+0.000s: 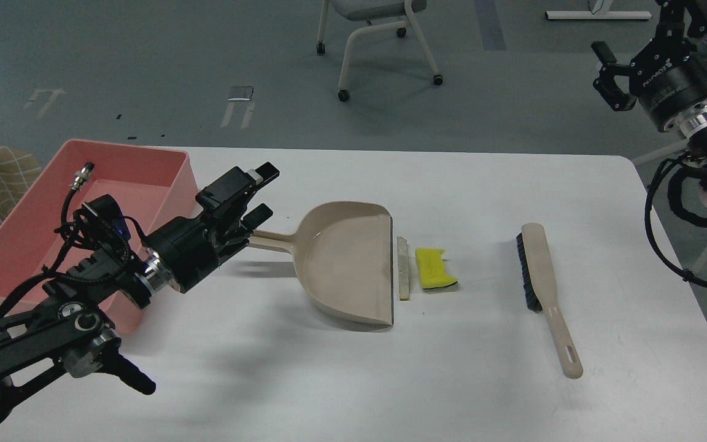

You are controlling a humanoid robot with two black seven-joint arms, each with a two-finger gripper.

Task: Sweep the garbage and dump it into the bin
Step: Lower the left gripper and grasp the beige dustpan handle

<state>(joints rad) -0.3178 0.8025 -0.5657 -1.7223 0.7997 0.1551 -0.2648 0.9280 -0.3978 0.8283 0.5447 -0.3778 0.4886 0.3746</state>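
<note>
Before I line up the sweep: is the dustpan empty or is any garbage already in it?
Empty. The dustpan shows a bare beige scoop; the bread-like slice and yellow sponge piece lie on the table just outside its open edge.

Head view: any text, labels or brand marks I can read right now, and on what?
White lettering on the right gripper housing: upside down and too blurred to read.
Left gripper body: no lettering shows.
Dustpan, brush, pink bin, garbage scraps: no text or labels.
</note>
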